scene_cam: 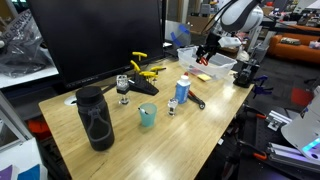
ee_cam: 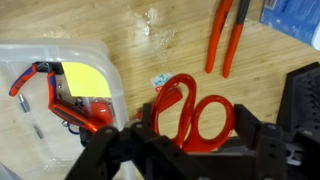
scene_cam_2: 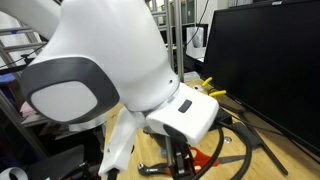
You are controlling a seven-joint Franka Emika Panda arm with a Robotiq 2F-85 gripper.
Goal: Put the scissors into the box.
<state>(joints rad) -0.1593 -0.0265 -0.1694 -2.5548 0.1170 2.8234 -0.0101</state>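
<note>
My gripper (ee_cam: 190,152) is shut on the scissors (ee_cam: 192,125). Their red-orange handle loops stick out between the fingers and the blades are hidden in the wrist view. The box (ee_cam: 30,55), clear whitish plastic, lies on the wooden table just to the left of the gripper in the wrist view. It holds a yellow note (ee_cam: 85,80) and a red-handled tool (ee_cam: 72,110). In an exterior view the gripper (scene_cam: 207,50) hangs at the far end of the table, beside the box (scene_cam: 224,63). In an exterior view the white arm hides most of the scene, and the gripper (scene_cam_2: 180,158) shows low down.
Red-handled pliers (ee_cam: 228,35) lie on the table beyond the gripper. Further along the table stand a black bottle (scene_cam: 95,118), a teal cup (scene_cam: 147,115), a small bottle (scene_cam: 182,90), a yellow-and-black tool (scene_cam: 145,72) and a slim dark tool (scene_cam: 196,101). A large monitor (scene_cam: 95,40) stands behind.
</note>
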